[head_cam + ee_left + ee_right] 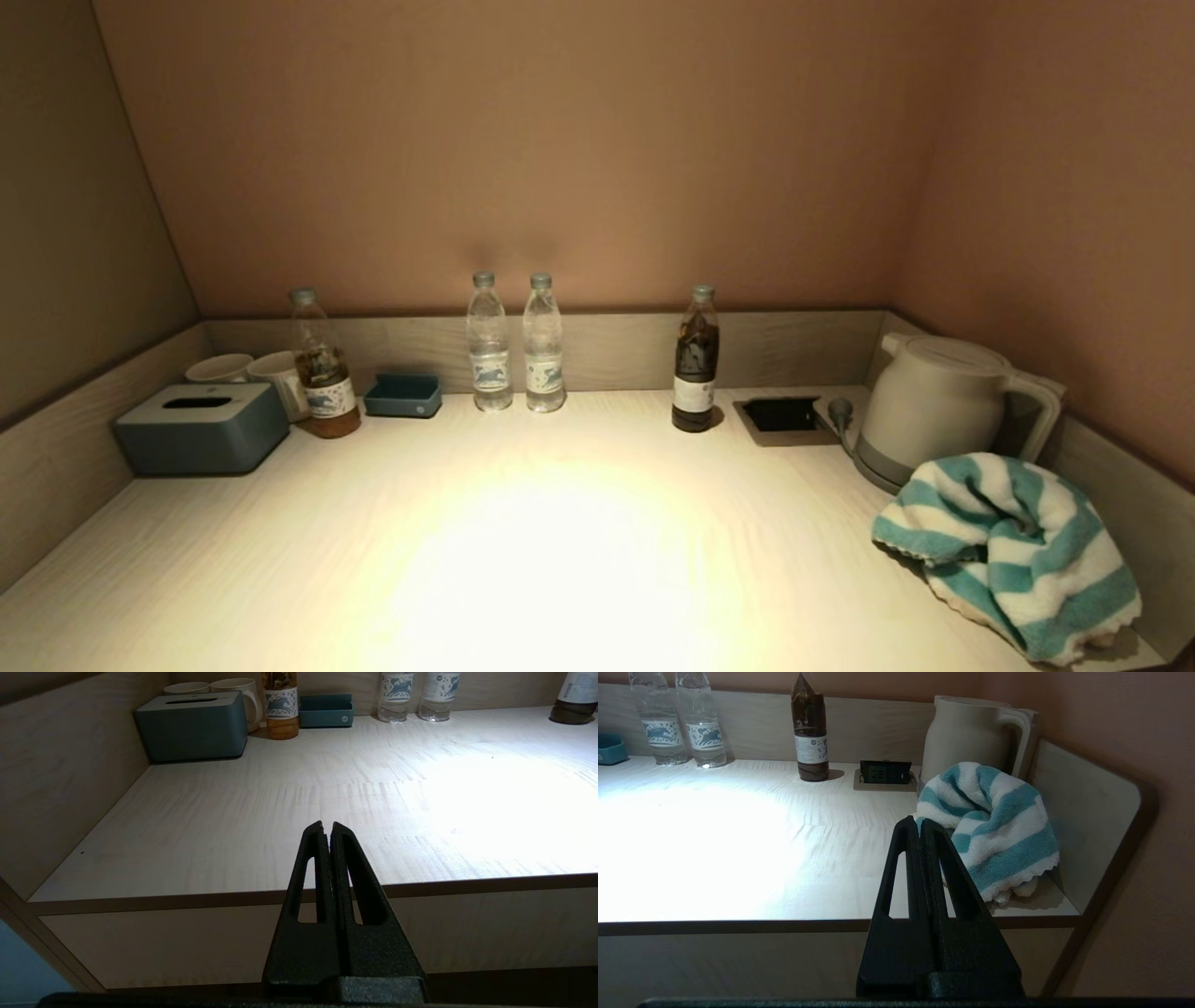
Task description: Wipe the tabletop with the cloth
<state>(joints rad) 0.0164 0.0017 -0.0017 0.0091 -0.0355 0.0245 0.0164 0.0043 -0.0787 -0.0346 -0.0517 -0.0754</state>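
A teal-and-white striped cloth (1013,551) lies bunched at the tabletop's (523,541) front right corner, in front of the kettle. It also shows in the right wrist view (999,826). My right gripper (920,823) is shut and empty, held off the table's front edge, short of the cloth and slightly to its left. My left gripper (326,827) is shut and empty, held off the front edge on the left side. Neither gripper shows in the head view.
Along the back wall stand a grey tissue box (201,429), two mugs (252,373), a tea bottle (322,369), a blue tray (403,396), two water bottles (513,345), a dark bottle (695,364), a socket recess (780,415) and a white kettle (934,401). Raised walls border both sides.
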